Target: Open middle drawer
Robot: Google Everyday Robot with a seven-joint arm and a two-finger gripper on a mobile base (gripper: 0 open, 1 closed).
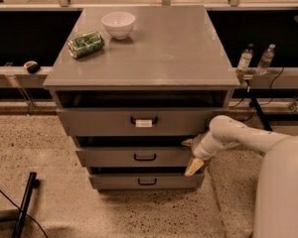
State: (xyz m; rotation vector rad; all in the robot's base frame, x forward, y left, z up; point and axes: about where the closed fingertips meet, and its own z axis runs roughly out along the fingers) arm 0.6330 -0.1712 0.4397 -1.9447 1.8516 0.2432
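Note:
The grey cabinet (154, 58) has three drawers. The middle drawer (114, 157) has a flat grey front and a small plain black loop handle (145, 157). A dark gap shows above its front. My gripper (189, 156) is at the right end of the middle drawer's front, well to the right of the handle. It is open, with one cream fingertip (187, 143) at the drawer's top edge and the other (192, 167) at its bottom edge. My white arm (248, 140) reaches in from the right.
The top drawer (99, 122) has a black handle with a white tag (143, 122). The bottom drawer (114, 182) has a plain handle. A white bowl (118, 24) and a green can (85, 44) sit on the cabinet top. Two bottles (255, 59) stand at right. A black pole (25, 202) lies at lower left.

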